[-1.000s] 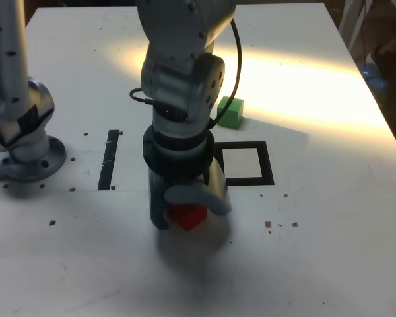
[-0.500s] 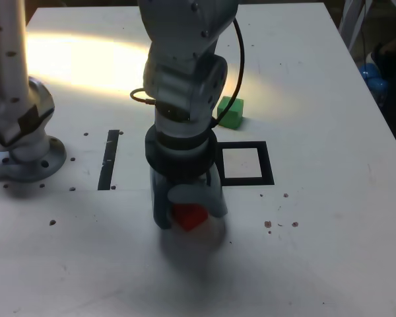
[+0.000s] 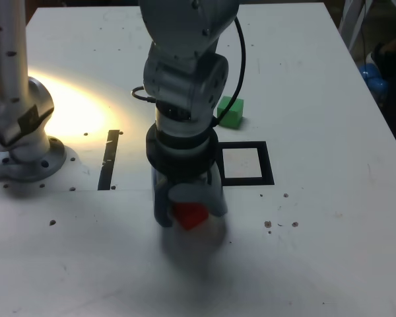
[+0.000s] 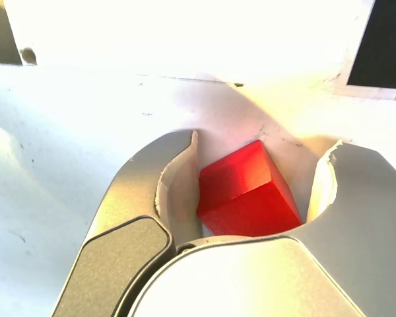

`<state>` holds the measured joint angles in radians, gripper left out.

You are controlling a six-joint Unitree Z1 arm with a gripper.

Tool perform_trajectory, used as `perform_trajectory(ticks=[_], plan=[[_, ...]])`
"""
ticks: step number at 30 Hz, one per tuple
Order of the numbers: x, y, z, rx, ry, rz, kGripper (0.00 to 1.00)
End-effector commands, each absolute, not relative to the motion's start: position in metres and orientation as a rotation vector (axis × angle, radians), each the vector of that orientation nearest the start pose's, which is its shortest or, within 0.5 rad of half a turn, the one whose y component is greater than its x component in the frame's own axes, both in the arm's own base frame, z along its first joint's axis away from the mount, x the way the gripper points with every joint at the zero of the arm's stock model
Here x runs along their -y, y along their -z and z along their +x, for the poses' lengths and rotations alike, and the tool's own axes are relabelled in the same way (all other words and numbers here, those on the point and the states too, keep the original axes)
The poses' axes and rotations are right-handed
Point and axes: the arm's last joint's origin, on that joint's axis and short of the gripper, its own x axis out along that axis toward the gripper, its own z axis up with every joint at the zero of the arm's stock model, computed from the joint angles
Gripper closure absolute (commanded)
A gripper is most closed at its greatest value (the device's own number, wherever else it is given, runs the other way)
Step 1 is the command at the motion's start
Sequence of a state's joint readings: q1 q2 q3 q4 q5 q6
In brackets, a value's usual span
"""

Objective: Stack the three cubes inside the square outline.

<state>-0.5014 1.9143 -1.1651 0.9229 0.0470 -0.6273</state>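
The square (image 3: 267, 164) at two o'clock sits empty; the half-open gripper (image 4: 267, 140) surrounds the red block (image 4: 247, 191), seemingly ungripped.

Exterior view: one white table (image 3: 317, 251), one robot arm (image 3: 185, 86), one square outline (image 3: 267, 165) of black tape, one straight black strip (image 3: 108, 160) and two cubes, comprising one red cube (image 3: 190, 215) and one green cube (image 3: 230, 113). Wrist view: one gripper (image 4: 267, 137) with two fingers (image 4: 363, 191), and one cube, the red.

The plain red cube (image 4: 244, 191) sits skewed, apart from the green cube (image 3: 230, 113).
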Motion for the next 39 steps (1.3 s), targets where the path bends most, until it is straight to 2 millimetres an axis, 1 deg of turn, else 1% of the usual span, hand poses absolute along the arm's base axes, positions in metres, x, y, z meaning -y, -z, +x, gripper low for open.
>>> perform_trajectory(ticks=[1,6,11,15,19,21,23,28,39], plan=[[0.145,-0.214,0.27,-1.601,-0.155,0.002,0.58],[0.14,-0.231,0.273,-1.531,-0.111,0.069,0.58],[0.127,-0.24,0.281,-1.488,-0.073,0.148,0.58],[0.108,-0.247,0.289,-1.461,-0.061,0.214,0.57],[0.081,-0.256,0.297,-1.456,-0.064,0.27,0.57],[0.072,-0.255,0.302,-1.47,-0.066,0.285,0.57],[0.068,-0.25,0.307,-1.491,-0.063,0.293,0.57],[0.07,-0.235,0.317,-1.532,-0.039,0.309,0.57],[0.066,-0.221,0.329,-1.562,-0.015,0.351,0.57]])
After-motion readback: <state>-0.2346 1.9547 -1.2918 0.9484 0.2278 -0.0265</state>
